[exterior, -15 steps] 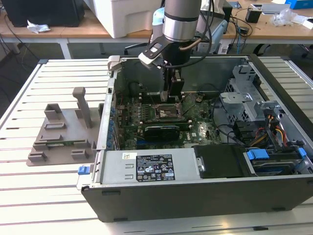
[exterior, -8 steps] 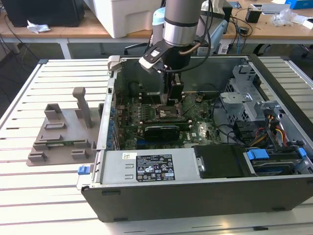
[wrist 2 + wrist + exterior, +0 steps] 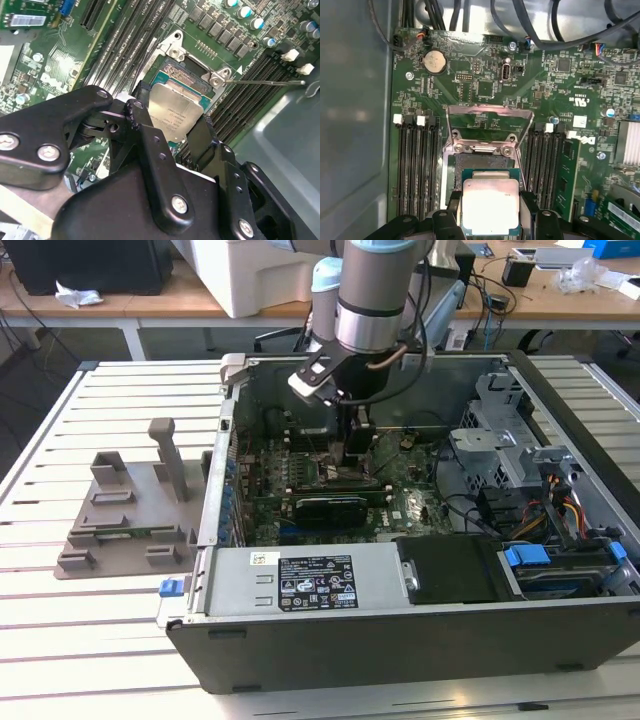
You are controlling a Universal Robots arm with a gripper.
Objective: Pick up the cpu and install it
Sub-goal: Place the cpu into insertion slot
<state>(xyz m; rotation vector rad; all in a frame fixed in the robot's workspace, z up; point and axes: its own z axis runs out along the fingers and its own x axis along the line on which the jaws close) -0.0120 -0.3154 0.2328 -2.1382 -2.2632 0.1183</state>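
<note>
cpu (image 3: 489, 197) held flat in the gripper (image 3: 491, 212) — closed on its sides, over the open socket (image 3: 482, 162)

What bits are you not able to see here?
1. Both wrist views: the cpu covers its own underside and most of the socket, so seated or hovering is unclear.
2. Exterior view: the arm blocks the cpu and socket.
3. Second wrist view: the gripper hides the cpu's near edge.

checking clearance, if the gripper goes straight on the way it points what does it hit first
Probably the open socket on the motherboard: the gripper, shut on the cpu, points straight at it, so the cpu would land there first. Depth is unclear.
</note>
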